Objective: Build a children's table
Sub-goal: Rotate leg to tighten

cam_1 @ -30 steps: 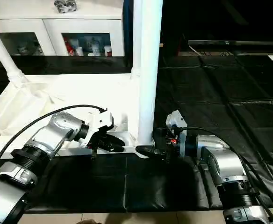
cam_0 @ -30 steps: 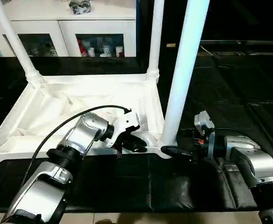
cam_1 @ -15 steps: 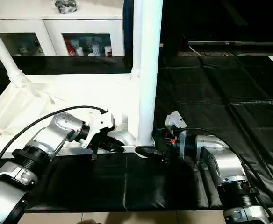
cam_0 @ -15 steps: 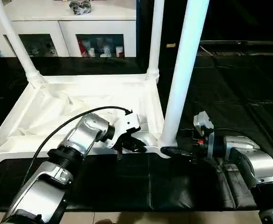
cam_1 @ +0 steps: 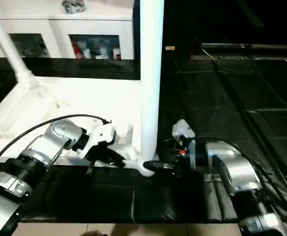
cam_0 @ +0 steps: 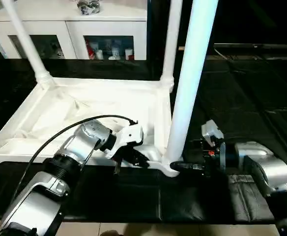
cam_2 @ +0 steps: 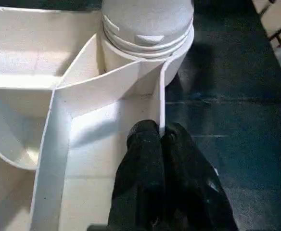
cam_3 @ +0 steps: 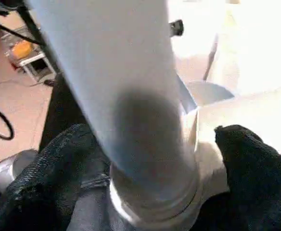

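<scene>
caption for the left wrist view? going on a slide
Left gripper pinched shut on the rim of the upturned table top, beside the corner socket holding a white leg.

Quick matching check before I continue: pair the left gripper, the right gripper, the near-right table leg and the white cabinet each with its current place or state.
Things:
1. left gripper
2. right gripper
3. near-right leg
4. white cabinet

Places or states:
A. at the back, behind the upturned table top, with glass doors
B. fingers shut on the table top's thin rim wall near the corner socket
C. standing upright in the corner socket
D. fingers spread wide either side of the leg's base

Pairs: 1-B, 2-D, 3-C, 4-A
</scene>
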Robot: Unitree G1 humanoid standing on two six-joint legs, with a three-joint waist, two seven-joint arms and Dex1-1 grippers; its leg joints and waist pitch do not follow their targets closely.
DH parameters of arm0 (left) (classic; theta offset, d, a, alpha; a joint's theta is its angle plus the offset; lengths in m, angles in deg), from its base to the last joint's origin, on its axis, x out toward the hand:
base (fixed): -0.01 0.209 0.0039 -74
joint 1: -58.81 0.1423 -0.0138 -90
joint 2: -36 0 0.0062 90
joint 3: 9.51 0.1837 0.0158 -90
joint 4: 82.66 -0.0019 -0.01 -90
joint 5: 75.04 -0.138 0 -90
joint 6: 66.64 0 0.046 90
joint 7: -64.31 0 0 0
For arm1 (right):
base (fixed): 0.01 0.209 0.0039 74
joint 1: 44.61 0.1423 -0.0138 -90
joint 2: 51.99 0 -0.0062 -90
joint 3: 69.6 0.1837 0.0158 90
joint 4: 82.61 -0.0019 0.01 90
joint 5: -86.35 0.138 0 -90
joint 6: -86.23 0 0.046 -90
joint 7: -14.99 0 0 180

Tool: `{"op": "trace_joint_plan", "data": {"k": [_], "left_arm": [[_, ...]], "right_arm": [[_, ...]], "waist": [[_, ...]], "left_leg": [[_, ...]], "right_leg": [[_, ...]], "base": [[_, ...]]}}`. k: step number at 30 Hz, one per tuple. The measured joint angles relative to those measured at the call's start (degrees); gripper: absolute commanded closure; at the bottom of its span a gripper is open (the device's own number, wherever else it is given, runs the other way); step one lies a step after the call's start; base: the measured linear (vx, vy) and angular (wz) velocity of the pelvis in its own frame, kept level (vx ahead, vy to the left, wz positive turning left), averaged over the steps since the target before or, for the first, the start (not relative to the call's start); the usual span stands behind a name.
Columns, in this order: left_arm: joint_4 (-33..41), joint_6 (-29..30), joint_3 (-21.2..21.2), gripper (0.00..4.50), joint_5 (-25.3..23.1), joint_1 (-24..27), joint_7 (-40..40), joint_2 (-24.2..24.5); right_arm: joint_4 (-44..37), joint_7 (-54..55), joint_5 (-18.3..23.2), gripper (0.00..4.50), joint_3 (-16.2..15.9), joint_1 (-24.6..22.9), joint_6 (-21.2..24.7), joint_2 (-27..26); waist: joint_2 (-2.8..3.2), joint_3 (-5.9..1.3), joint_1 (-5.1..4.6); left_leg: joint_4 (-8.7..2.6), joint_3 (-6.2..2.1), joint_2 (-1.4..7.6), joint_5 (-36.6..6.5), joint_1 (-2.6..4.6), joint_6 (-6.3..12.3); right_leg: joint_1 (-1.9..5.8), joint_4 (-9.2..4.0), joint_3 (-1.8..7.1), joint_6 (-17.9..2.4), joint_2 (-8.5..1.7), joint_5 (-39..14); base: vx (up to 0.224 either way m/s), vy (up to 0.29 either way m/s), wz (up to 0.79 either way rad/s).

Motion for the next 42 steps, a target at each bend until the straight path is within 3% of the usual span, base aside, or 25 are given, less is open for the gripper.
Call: {"op": "trace_joint_plan", "data": {"k": [8, 21, 28, 33, 36, 42], "left_arm": [[0.5, -1.3, 0.6, 4.5, 0.0, 0.3, -1.0, 0.5], [0.4, -1.8, 0.3, 4.5, -0.2, 0.5, -0.7, 0.3], [0.5, -1.1, -0.7, 4.5, 0.7, 1.2, -0.2, -0.2], [0.5, 2.7, -1.6, 4.5, 0.8, 1.3, 1.6, -1.4], [0.1, 5.2, -2.7, 4.5, 0.6, 1.3, 4.9, -1.6], [-2.4, 11.5, -6.7, 4.5, -0.1, 0.2, 16.5, -5.1]], "right_arm": [[2.3, -3.2, 0.3, 0.92, -1.6, 1.9, 0.7, -0.1], [4.4, -6.3, 0.3, 2.08, -2.6, 3.6, 1.1, 0.0], [4.4, -6.3, 0.3, 2.25, -2.6, 3.8, 0.9, 0.1], [3.6, -4.7, 0.2, 2.28, -1.8, 3.1, 1.3, 0.1], [2.4, 1.6, -0.1, 2.31, 0.3, 1.5, 2.2, -2.4], [5.0, 21.4, -3.7, 2.41, 4.9, 2.7, 0.6, -10.8]], "waist": [[-0.01, 0.0, 0.17], [-0.05, -0.03, 0.17], [-0.06, -0.03, 0.06], [-0.23, -0.09, 0.03], [-0.4, -0.17, -0.68], [-0.5, -0.25, -4.26]], "left_leg": [[0.08, 0.02, 0.01, 0.0, -0.01, 0.03], [0.25, 0.01, 0.03, 0.0, 0.0, 0.02], [0.35, 0.01, 0.03, 0.0, 0.02, 0.02], [0.39, 0.07, -0.03, 0.0, 0.06, 0.06], [0.39, 0.09, -0.04, 0.1, 0.16, 0.0], [0.38, -0.23, -0.12, 0.1, 0.23, -0.08]], "right_leg": [[0.06, 0.16, 0.07, 0.0, 0.0, 0.0], [0.05, 0.33, 0.09, 0.0, -0.01, 0.0], [0.07, 0.42, 0.14, 0.1, -0.02, -0.1], [0.06, 0.65, 0.39, 0.2, -0.02, -0.1], [0.02, 0.83, 0.46, 0.5, -0.02, -0.3], [0.05, 0.49, 0.14, 0.6, -0.02, -0.3]], "base": [[0.0, 0.0, 0.0], [0.0, 0.0, 0.0], [0.0, 0.0, 0.0], [0.0, 0.0, 0.0], [0.0, 0.0, 0.0], [0.0, 0.0, 0.0]]}}
